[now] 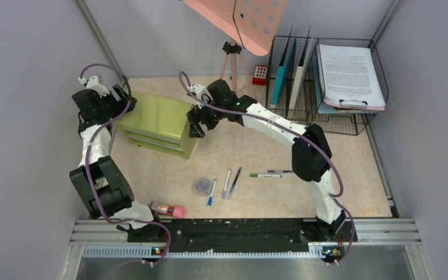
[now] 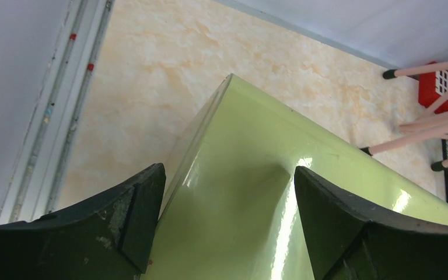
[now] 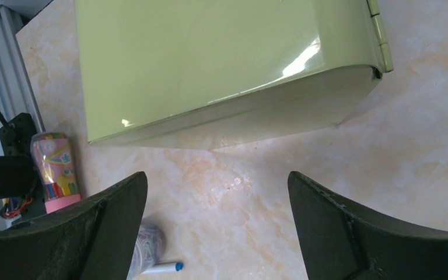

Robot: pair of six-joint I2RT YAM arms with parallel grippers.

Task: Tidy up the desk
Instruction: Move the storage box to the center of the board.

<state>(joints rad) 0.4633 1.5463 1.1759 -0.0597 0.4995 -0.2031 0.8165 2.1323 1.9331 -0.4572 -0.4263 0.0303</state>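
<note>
**Our gripper (image 3: 217, 182) hangs open over the table (image 3: 420, 146), just below a green cabinet (image 3: 210, 58) in the frame.**

We see the two dark fingers (image 3: 111, 227) rising from the bottom corners, spread wide with only bare marbled surface between them. The cabinet's glossy top fills the upper middle of the frame, with a hinge (image 3: 384, 41) at its upper right edge. At the left edge a pink tube (image 3: 55, 172) with a colourful label lies beside a black arm base (image 3: 3, 175). Near the bottom left, partly behind the left finger, sit a small clear container (image 3: 147, 246) and a white pen (image 3: 164, 268) with a blue tip. A grey rail (image 3: 6, 58) crosses the upper left corner.
</note>
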